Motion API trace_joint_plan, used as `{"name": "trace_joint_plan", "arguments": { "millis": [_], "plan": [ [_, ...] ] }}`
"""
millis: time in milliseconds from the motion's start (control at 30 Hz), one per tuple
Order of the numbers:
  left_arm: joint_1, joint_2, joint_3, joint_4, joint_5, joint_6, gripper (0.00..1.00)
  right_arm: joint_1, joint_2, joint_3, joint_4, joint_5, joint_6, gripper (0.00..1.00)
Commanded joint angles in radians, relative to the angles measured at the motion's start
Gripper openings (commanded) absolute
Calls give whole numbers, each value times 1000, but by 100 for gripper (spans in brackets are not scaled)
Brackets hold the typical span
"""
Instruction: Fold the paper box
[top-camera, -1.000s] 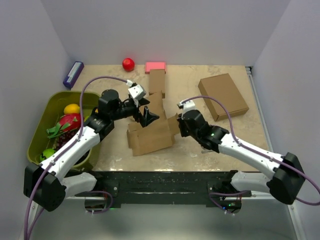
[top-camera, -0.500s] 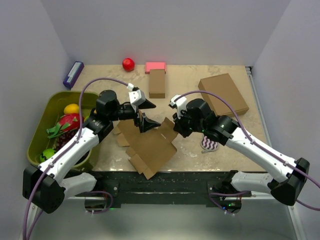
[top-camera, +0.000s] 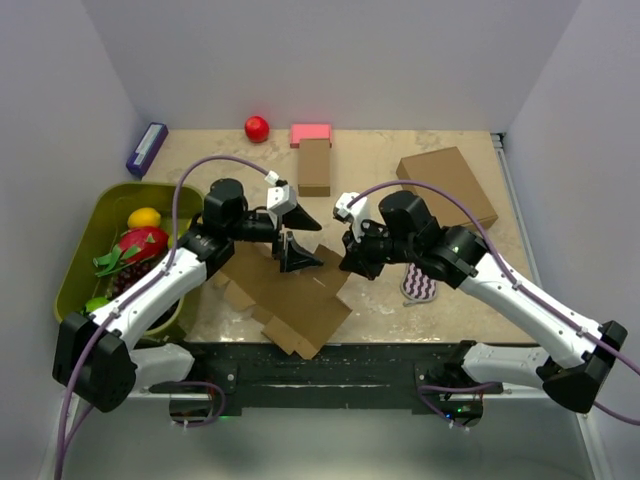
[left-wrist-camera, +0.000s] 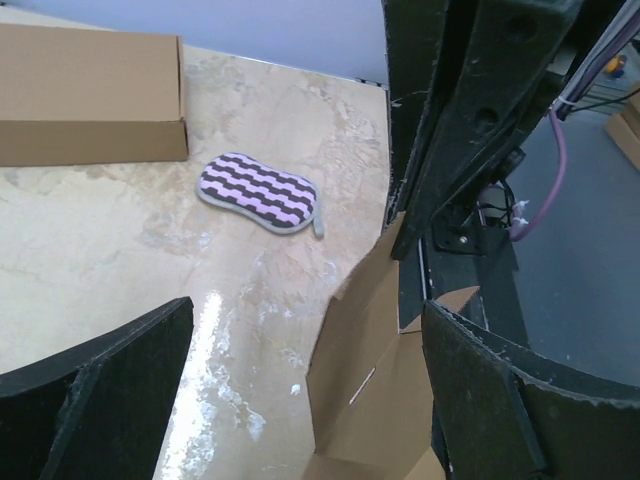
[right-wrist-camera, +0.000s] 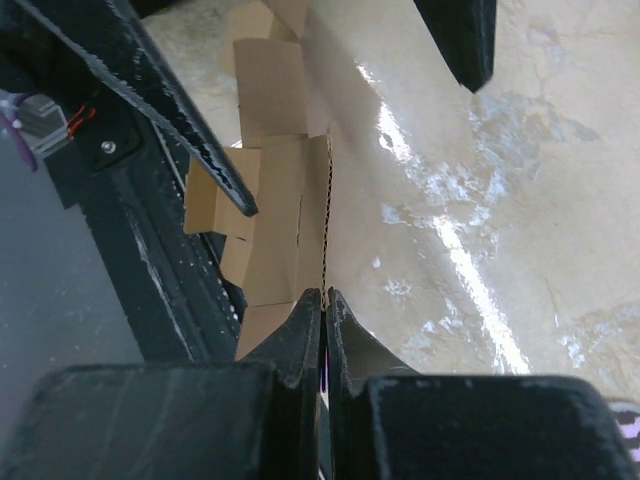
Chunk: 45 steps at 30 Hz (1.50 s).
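The paper box (top-camera: 290, 300) is a flat brown die-cut sheet with flaps, tilted, its near corner hanging over the table's front edge. My right gripper (top-camera: 350, 264) is shut on the sheet's right edge; in the right wrist view the fingers (right-wrist-camera: 300, 330) pinch the corrugated edge and the sheet (right-wrist-camera: 285, 200) runs away from them. My left gripper (top-camera: 297, 250) is open and empty, just above the sheet's upper part. In the left wrist view its jaws stand wide apart (left-wrist-camera: 305, 330), with the sheet (left-wrist-camera: 390, 380) below them.
A purple striped sponge (top-camera: 420, 287) lies right of the sheet. A larger brown box (top-camera: 446, 192) sits at the back right and a narrow brown box (top-camera: 314, 166) at the back middle. A red ball (top-camera: 257, 127), a pink block (top-camera: 311, 132) and a green bin of fruit (top-camera: 75, 270) are also there.
The sheet has opened out from a part-folded shape and swung towards the front edge. My right gripper has risen and moved front-left with its edge. My left gripper has shifted slightly right.
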Motion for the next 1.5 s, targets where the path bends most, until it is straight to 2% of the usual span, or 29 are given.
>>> {"name": "trace_joint_plan", "arguments": {
  "millis": [0, 100, 200, 400, 600, 633, 700, 733, 767, 867, 900, 933, 967, 1033, 1100, 1200, 1300, 1467],
  "plan": [
    [-15, 16, 14, 22, 78, -12, 100, 1, -12, 56, -26, -112, -48, 0],
    [-27, 28, 16, 36, 119, -28, 99, 1, 1, 63, -25, -121, -62, 0],
    [-38, 34, 16, 34, 128, -29, 91, 0, 14, 65, -29, -114, -71, 0],
    [-50, 63, 27, 18, 165, -31, 68, 1, 25, 65, -28, -117, -86, 0],
    [-64, 66, 30, 4, 156, -18, 33, 0, 17, 62, -18, -121, -86, 0],
    [-69, 69, 30, 2, 156, -17, 23, 0, 14, 62, -15, -120, -86, 0],
    [-69, 71, 33, 2, 151, -17, 11, 1, 13, 57, -11, -118, -85, 0],
    [-69, 71, 33, 2, 147, -17, 1, 1, 8, 53, -9, -103, -85, 0],
    [-69, 73, 33, 2, 144, -15, 0, 1, 5, 48, 9, -95, -82, 0],
    [-70, 63, 33, 16, 101, -21, 0, 1, -33, 21, 84, -5, -39, 14],
    [-70, 60, 30, 25, 69, -28, 0, 1, -53, 7, 115, 30, 1, 23],
    [-70, 51, 27, 31, 49, -31, 0, 1, -77, -31, 153, 78, 22, 58],
    [-69, 43, 25, 43, 21, -40, 0, 0, -128, -54, 234, 222, 73, 73],
    [-41, 19, 16, 66, -68, -58, 0, 0, -173, -102, 294, 343, 168, 96],
    [26, -1, -4, 161, -135, -139, 0, 0, -202, -111, 330, 484, 269, 99],
    [152, -45, -99, 379, -171, -328, 0, 0, -202, -118, 334, 555, 335, 99],
    [227, -58, -150, 580, -151, -498, 0, 0, -203, -171, 403, 493, 307, 99],
    [256, -32, -182, 717, -90, -612, 0, 0, -191, -317, 559, 345, 236, 99]
  ]
}}
